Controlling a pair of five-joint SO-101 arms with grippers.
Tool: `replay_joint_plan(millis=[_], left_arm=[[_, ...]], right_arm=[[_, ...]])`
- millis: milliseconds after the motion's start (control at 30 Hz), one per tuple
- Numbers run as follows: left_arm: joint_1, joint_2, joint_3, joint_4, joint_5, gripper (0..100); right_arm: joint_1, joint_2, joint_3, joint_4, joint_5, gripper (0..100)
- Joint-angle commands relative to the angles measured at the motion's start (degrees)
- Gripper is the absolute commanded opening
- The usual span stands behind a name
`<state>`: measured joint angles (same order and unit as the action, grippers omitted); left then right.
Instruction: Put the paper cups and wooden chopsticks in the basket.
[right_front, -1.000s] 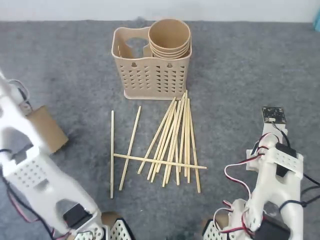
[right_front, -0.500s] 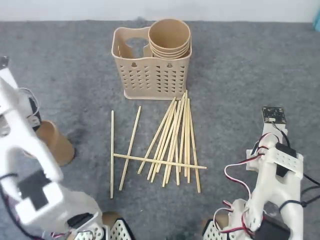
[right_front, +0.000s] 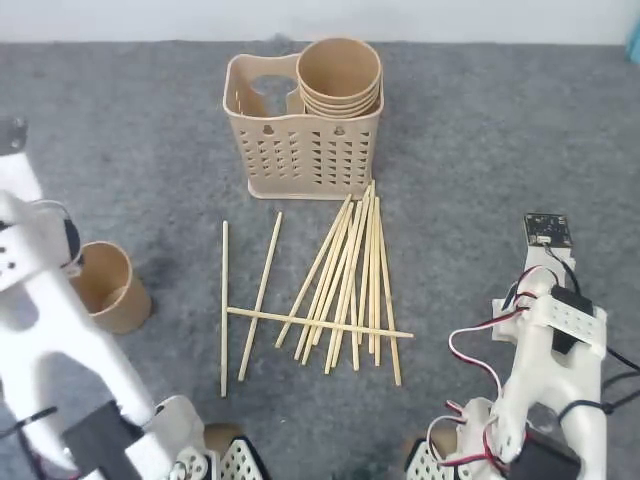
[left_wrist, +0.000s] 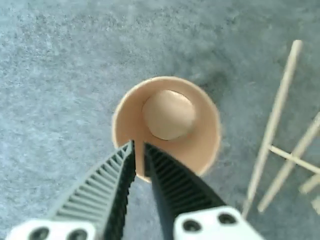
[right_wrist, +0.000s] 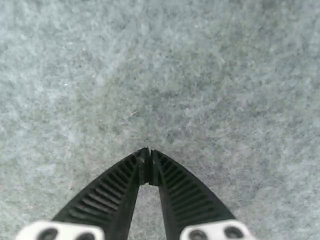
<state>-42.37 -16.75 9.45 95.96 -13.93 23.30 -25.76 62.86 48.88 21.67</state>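
Left gripper (left_wrist: 139, 146): black ribbed fingers drawn nearly together, a thin slit between the tips and nothing held in it, poised above the near rim of a single brown paper cup (left_wrist: 167, 112). The white left arm (right_front: 50, 330) rises steeply at the table's left edge, its wrist looking straight down into this cup. The cup (right_front: 105, 285) stands upright and mouth up on the grey felt-like table cover (right_front: 480, 150), well apart from the beige perforated plastic basket (right_front: 300, 150) at the far middle. A stack of brown paper cups (right_front: 339, 75) sits in the basket's right end. In front of the basket lies a loose fan of pale wooden chopsticks (right_front: 345, 285), their far tips just beside its foot. One stick (right_front: 320, 323) lies crosswise over the others, and two (right_front: 224, 305) lie apart on the side nearer the single cup. The white right arm (right_front: 550, 350) is folded low at the near right. The right gripper (right_wrist: 149, 159) points at bare cover, tips touching, gripping nothing.
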Motion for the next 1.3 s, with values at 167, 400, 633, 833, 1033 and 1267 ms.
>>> replay_joint_plan(millis=[167, 400, 633, 833, 1033, 1267], left_arm=[[-12.5, -2.5, 2.8, -10.7, -0.4, 18], [-9.7, -2.5, 19.4, -21.5, -0.4, 18], [-3.6, -3.1, 28.4, -27.3, 0.1, 13], [-1.2, -3.2, 22.2, -22.1, 0.2, 1], [-1.1, -3.2, 5.3, -9.5, 5.8, 1], [4.7, -3.1, -11.6, 0.2, 8.4, 1]], right_arm=[[0.2, -1.9, -0.4, -0.4, 0.5, 0.8], [0.2, -1.9, -0.4, -0.4, 0.5, 0.8], [0.3, -1.9, -0.4, -0.4, 0.3, 0.8], [0.3, -1.9, -0.3, -0.4, 0.3, 0.8], [0.3, -1.9, -0.3, -0.4, 0.3, 0.8], [0.3, -1.9, -0.3, -0.4, 0.3, 0.8]])
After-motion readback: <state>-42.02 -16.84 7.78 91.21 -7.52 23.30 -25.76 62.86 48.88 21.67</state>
